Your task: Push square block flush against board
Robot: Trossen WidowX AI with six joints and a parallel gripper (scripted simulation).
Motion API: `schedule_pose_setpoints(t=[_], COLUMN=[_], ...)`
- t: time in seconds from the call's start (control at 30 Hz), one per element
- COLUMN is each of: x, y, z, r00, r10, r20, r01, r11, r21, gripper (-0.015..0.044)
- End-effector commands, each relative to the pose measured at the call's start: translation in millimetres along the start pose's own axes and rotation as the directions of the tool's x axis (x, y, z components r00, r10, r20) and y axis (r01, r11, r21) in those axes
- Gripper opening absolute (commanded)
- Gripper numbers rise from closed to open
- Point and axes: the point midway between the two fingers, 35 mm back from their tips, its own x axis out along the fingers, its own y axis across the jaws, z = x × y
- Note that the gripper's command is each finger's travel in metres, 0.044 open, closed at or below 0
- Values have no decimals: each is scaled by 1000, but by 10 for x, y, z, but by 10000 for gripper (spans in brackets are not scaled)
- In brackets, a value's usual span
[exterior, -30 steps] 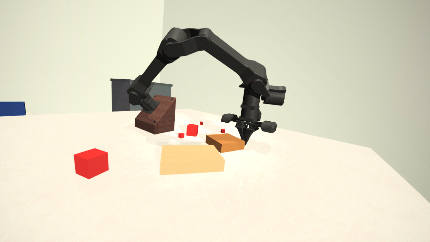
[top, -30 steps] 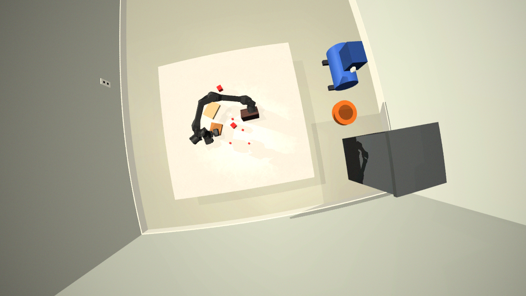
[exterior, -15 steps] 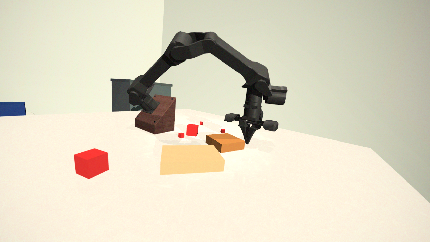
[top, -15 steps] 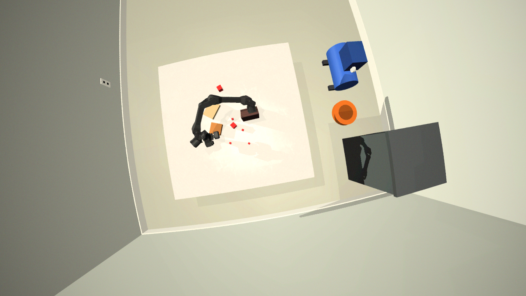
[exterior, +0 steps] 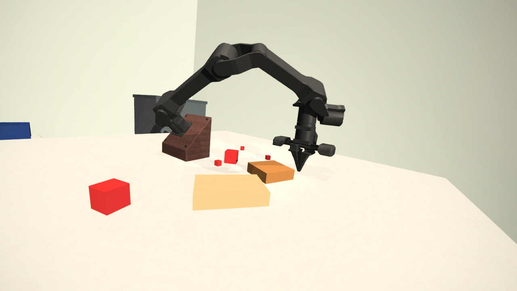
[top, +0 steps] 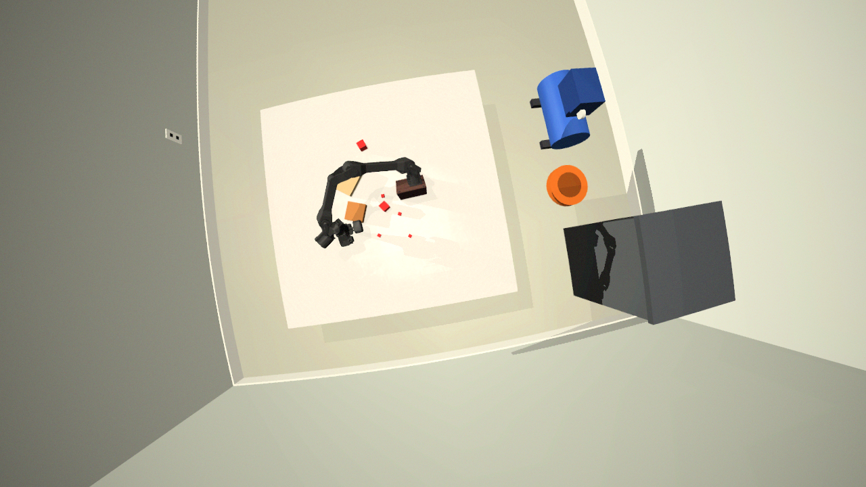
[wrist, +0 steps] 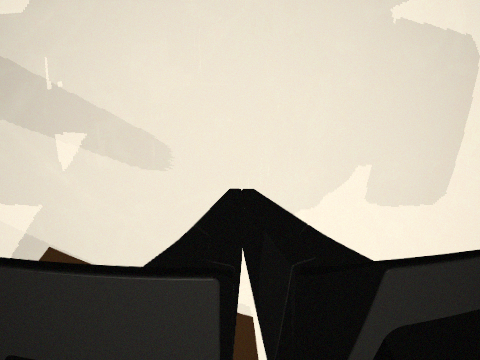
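Observation:
The square orange block lies flat on the table. Its dark side shows in small pieces behind the fingers in the wrist view. The pale yellow board lies flat, partly hidden under the arm in the top view. A narrow strip of table shows between block and board there. My gripper is shut and empty, pointing down low over the table beside the block, on the side away from the board. A small gap shows between fingertips and block in the exterior view.
A large red cube lies to the left of the board in the exterior view. Another red cube and several tiny ones lie between the block and the brown arm base. The arm arches over the board.

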Motion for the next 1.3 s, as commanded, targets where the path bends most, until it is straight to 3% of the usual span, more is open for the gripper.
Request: schedule_pose_setpoints(t=[0.0, 0.13, 0.33, 0.73, 0.9, 1.07, 1.27], x=[-125, -545, -545, -539, -539, -17, 13], y=[-13, -5, -9, -74, -77, -80, -75], z=[1, -3, -21, -341, -359, -362, -372], r00=[1000, 1000, 1000, 1000, 1000, 1000, 1000], r10=[-1, 3, 3, 3, 3, 3, 3], r20=[4, 3, 3, 1, 1, -1, -1], r01=[1, -3, -3, -3, -3, -2, -2], r11=[1000, 1000, 1000, 919, 910, 910, 910], r21=[4, -3, 18, 394, 414, 414, 414], gripper=[0, 0, 0, 0, 0, 0, 0])
